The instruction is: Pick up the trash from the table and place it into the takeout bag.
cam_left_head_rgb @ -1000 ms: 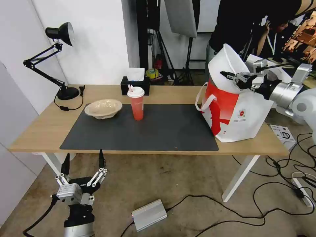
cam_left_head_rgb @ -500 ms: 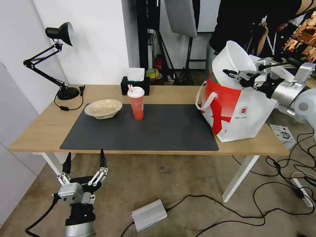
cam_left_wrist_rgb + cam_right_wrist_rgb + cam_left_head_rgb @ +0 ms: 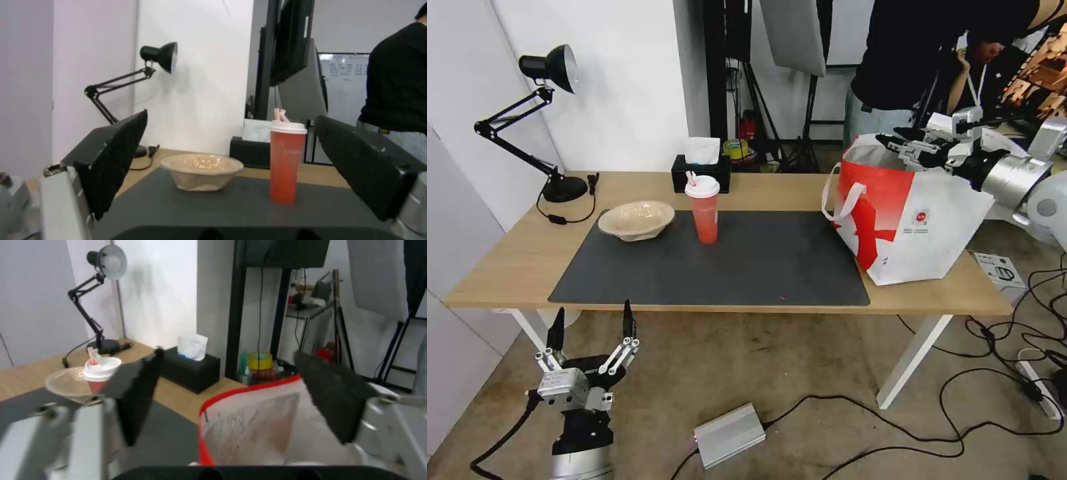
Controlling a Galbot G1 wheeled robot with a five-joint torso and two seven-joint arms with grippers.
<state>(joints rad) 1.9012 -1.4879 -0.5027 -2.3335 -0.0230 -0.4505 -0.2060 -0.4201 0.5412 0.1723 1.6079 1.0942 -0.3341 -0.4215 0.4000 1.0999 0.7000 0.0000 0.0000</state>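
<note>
right gripper (image 3: pixel 899 144) released, empty, over bag (image 3: pixel 907 220) mouth at table (image 3: pixel 507 267) right end | left gripper (image 3: pixel 590 327) released, below front edge | cup (image 3: pixel 703 209), pulp bowl (image 3: pixel 636 219) on mat (image 3: pixel 727 263)

Light-wood table (image 3: pixel 514 263) on white legs, carrying a dark grey mat (image 3: pixel 747 267). On the mat — beige pulp bowl (image 3: pixel 636 219) and red cup (image 3: pixel 704 210), apart. Directly on the wood: desk lamp (image 3: pixel 557 180), black tissue box (image 3: pixel 700 173), takeout bag (image 3: pixel 907 220) at the right end — its near corner is just right of the mat.
</note>
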